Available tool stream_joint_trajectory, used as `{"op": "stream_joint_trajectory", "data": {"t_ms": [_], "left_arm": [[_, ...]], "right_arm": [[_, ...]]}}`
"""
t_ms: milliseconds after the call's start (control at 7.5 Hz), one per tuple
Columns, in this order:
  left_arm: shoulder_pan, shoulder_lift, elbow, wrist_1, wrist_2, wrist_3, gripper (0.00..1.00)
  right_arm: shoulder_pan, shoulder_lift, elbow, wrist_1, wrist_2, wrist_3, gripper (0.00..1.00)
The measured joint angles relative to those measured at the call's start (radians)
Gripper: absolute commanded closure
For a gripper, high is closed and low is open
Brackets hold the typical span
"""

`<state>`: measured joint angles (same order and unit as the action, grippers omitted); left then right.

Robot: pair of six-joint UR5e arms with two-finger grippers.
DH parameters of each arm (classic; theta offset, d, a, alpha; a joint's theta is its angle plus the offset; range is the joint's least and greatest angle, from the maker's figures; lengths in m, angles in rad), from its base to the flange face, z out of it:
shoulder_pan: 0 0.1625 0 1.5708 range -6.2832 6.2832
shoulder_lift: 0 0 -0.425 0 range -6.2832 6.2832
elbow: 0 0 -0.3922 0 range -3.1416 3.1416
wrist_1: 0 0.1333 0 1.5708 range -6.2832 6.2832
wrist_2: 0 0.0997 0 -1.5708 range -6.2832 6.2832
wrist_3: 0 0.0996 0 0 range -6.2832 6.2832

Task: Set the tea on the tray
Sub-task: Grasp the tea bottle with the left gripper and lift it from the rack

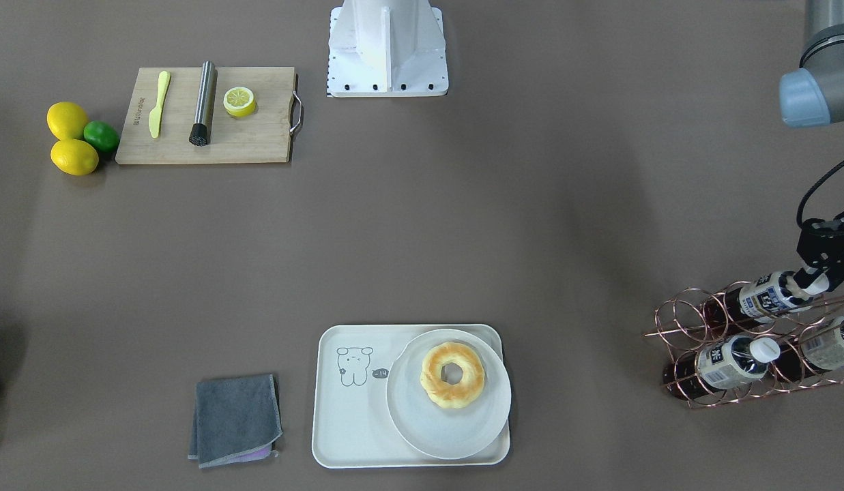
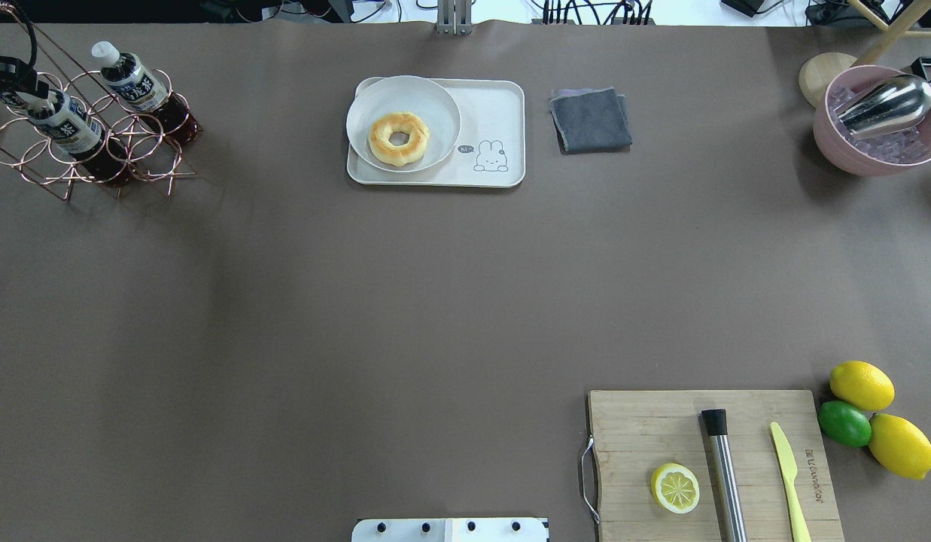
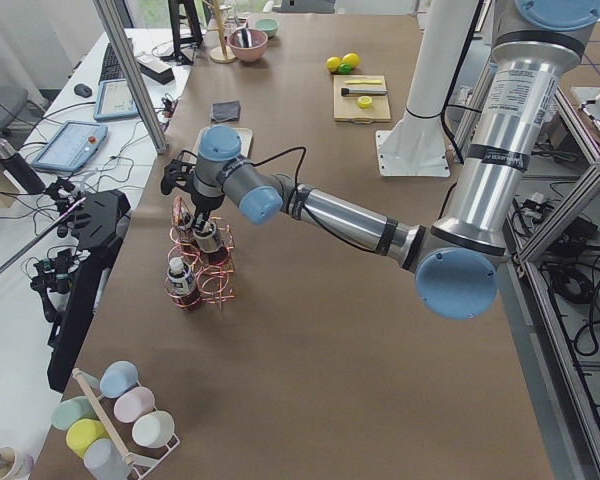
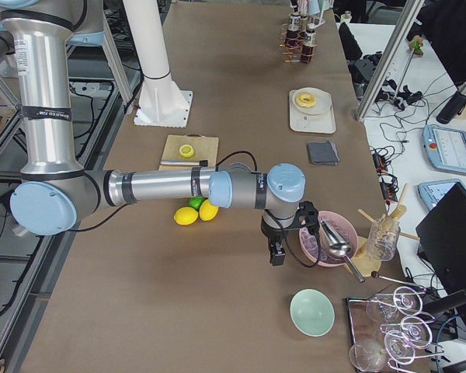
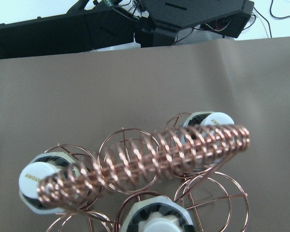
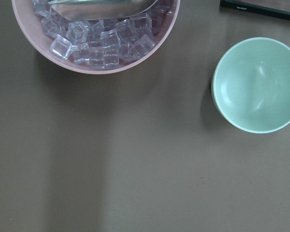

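While the left end effector hangs right over the copper wire rack, the small clear plastic bottle of red-brown tea with white cap stands upright in one of the rack's rings, cap end just under it. Touching or not: can't tell. Finger gap: can't tell; the wrist view looks down on bottle caps and the coil handle. Left arm is stretched long and low, wrist pointing down. Cream-white rectangular plastic tray sits well apart from the rack on the brown worktop. Right end effector points down beside the pink bowl of ice; its opening can't be told either.
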<state>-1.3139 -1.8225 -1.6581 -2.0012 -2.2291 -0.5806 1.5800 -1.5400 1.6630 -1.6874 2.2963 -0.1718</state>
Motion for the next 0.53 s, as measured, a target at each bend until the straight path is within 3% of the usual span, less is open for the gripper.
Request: {"op": "stream_joint_trajectory", "data": {"t_ms": [533], "left_arm": [[-0.058, -0.048, -0.045, 0.121, -0.011, 0.013, 1.00]], "right_arm": [[0.000, 0.000, -0.006, 0.000, 0.000, 0.000, 0.00]]}}
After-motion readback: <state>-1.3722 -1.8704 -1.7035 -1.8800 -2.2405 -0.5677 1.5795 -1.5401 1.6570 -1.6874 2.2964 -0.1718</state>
